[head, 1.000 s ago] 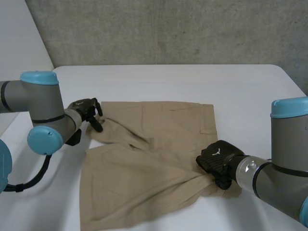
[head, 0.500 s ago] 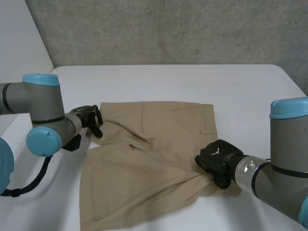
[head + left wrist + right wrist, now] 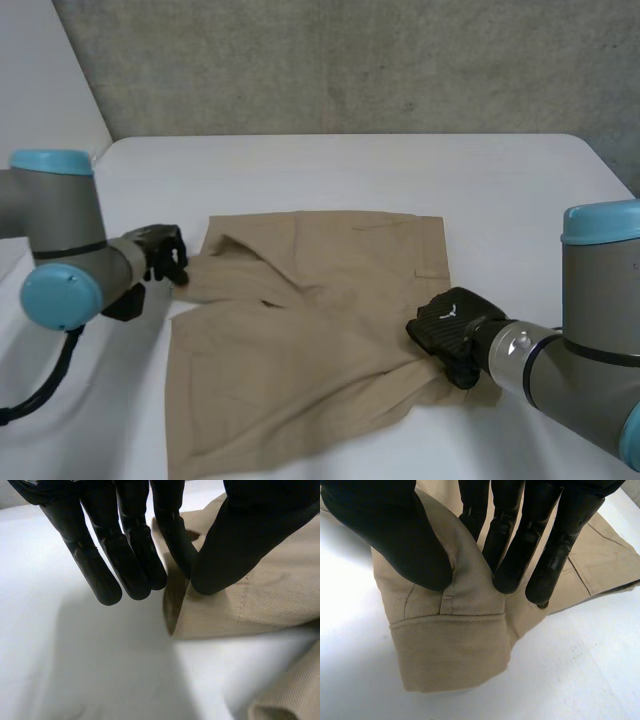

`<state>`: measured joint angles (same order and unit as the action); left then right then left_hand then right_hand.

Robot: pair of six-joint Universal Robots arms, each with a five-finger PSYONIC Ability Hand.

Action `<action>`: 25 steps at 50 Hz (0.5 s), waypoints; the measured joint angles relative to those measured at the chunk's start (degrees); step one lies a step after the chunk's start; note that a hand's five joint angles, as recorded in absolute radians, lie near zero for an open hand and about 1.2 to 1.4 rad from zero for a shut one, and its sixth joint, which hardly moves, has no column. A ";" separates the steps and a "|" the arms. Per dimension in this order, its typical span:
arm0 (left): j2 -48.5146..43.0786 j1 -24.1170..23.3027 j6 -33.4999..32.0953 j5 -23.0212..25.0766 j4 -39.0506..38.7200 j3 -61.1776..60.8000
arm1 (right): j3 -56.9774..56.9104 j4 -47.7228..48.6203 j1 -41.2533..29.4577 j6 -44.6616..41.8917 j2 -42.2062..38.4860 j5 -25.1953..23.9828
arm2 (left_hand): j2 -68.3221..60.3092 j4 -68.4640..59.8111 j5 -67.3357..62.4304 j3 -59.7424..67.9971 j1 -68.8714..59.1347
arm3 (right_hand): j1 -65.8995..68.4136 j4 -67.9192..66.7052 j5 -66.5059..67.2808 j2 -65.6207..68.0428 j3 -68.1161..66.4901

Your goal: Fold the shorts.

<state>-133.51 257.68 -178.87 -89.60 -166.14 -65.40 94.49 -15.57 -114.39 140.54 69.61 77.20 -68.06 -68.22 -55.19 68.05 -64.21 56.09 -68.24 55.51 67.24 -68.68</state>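
As one pair of shorts [image 3: 300, 340] lies rumpled, two hands pinch it — left hand [image 3: 160, 255] an edge, right hand [image 3: 448, 330] a corner.

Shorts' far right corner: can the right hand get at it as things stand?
Likely yes, once freed: nothing blocks the way, but the right hand pinches the shorts at their near hem.

One pair of shorts [image 3: 310, 330], tan; two hands, black, both on that one pair; the left hand [image 3: 160, 255] has an edge of it pinched between thumb and fingers, the right hand [image 3: 447, 332] a folded hem between thumb and fingers; two arms, a left arm [image 3: 60, 215] and a right arm [image 3: 590, 300], each grey with light-blue caps; one table [image 3: 350, 165], white, under both sets of fingertips.
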 measured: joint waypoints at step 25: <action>8.37 2.97 0.25 0.46 -0.67 -16.67 | 0.08 0.20 -0.48 0.00 0.04 0.14 | -0.07 -0.03 0.01 0.09 0.00 | 0.00 0.00 0.00 0.00 0.00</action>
<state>-125.14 260.64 -178.62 -89.13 -166.81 -82.07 94.57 -15.38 -114.87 140.54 69.65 77.34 -68.13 -68.25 -55.19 68.14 -64.21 56.09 -68.24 55.51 67.24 -68.68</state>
